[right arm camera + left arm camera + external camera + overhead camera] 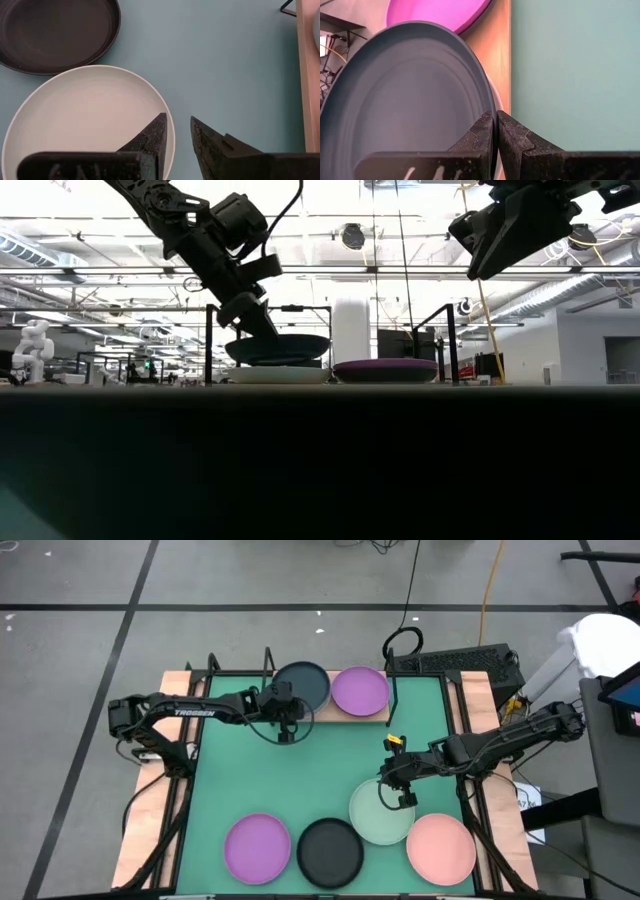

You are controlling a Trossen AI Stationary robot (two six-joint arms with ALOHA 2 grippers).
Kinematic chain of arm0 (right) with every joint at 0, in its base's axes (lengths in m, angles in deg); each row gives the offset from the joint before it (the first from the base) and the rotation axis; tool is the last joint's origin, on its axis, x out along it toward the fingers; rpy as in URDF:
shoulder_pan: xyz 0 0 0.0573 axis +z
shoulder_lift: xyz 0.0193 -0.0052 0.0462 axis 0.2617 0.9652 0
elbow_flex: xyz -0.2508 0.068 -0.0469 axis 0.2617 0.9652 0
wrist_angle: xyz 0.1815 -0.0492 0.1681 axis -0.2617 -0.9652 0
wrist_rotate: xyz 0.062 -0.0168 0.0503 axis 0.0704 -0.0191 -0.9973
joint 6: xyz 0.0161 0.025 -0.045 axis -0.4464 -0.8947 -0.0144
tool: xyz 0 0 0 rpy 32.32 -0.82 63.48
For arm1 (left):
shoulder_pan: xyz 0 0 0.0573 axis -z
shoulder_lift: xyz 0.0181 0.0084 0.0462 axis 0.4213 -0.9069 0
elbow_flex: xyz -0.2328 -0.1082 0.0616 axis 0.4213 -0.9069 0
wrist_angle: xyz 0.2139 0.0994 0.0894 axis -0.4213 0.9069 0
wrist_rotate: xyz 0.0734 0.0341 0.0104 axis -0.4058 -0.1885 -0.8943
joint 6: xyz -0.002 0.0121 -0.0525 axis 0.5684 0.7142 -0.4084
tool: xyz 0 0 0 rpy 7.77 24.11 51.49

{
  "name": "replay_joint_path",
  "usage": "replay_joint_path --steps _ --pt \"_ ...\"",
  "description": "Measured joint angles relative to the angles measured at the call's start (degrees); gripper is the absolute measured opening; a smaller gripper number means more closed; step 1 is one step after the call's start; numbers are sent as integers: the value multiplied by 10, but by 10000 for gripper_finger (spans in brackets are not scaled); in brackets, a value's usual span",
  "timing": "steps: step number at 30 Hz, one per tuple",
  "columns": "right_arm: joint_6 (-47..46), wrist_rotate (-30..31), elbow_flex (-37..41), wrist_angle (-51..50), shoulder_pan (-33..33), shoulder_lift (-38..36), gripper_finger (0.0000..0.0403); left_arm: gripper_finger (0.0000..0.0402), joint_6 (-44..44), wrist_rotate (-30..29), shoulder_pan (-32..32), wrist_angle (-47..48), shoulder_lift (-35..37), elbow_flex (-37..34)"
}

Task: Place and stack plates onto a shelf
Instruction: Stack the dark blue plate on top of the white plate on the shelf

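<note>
Stacking is the step in hand: the left gripper has its fingers pressed together on the near rim of the dark teal plate, which it holds tilted above a white plate lying on the shelf.

Nearest the front edge of the table lie a purple plate, a black plate and a salmon pink plate, all three untouched. Just behind them sits the pale mint plate, and the right gripper hangs over its edge with its fingers spread apart, one finger over the plate and the other over the green mat; it grips nothing. Whether it touches the rim I cannot tell, though the low view shows it raised well above the table.

Farther back, on the shelf, a second purple plate lies just beside the stack that the left arm is building.

By my judgement, the next move calls for lowering the teal plate level onto the white one, centred so that it does not slide toward the purple neighbour, then loosening the pinch. The right arm would then need to come down and close on the mint plate's rim.

The only readable writing is "TROSSEN" on the left arm.
</note>
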Motion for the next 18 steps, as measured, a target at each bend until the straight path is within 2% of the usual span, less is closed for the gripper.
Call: replay_joint_path --steps 18 --pt "1 0 0 0 0 0 73 24 5 0 -11 -1 -15 -2"
